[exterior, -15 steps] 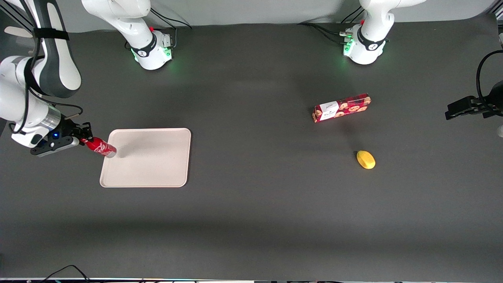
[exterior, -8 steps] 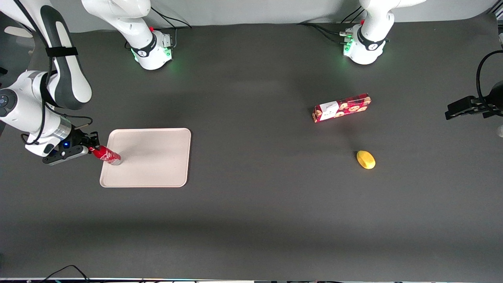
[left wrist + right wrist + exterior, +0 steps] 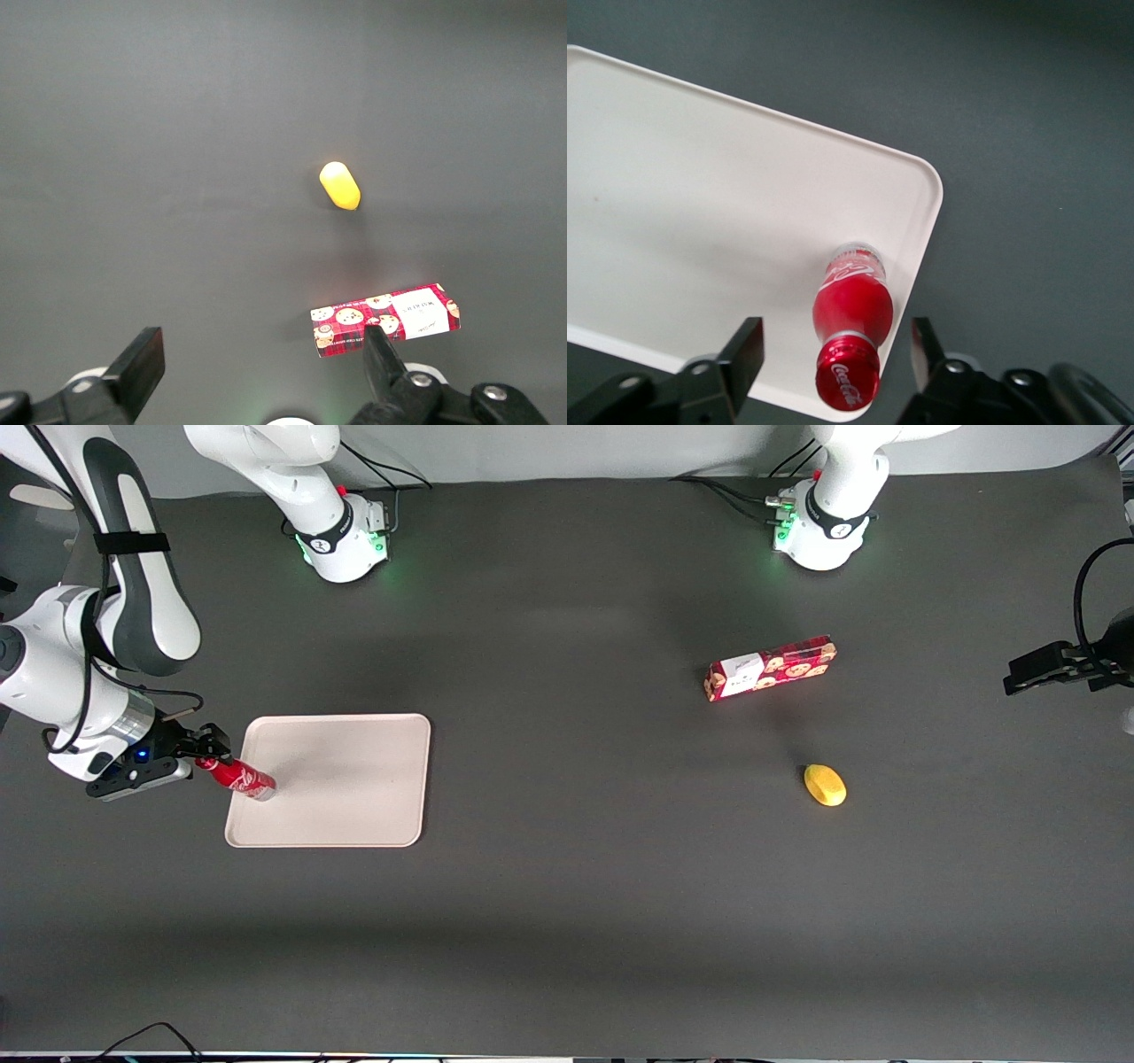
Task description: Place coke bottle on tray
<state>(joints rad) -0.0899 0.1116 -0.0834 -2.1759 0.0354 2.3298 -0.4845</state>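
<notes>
one coke bottle (image 3: 237, 774) on one tray (image 3: 345, 779), gripper (image 3: 205, 752) spread.

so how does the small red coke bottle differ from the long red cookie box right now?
Small red coke bottle stands on the cream rectangular tray; long red cookie box lies flat on the dark table toward the parked arm's end. Bottle is rounded and capped; box is a flat-sided block printed with cookies. The open end effector straddles the bottle's cap; nothing is near the box. Both are red with white.
</notes>
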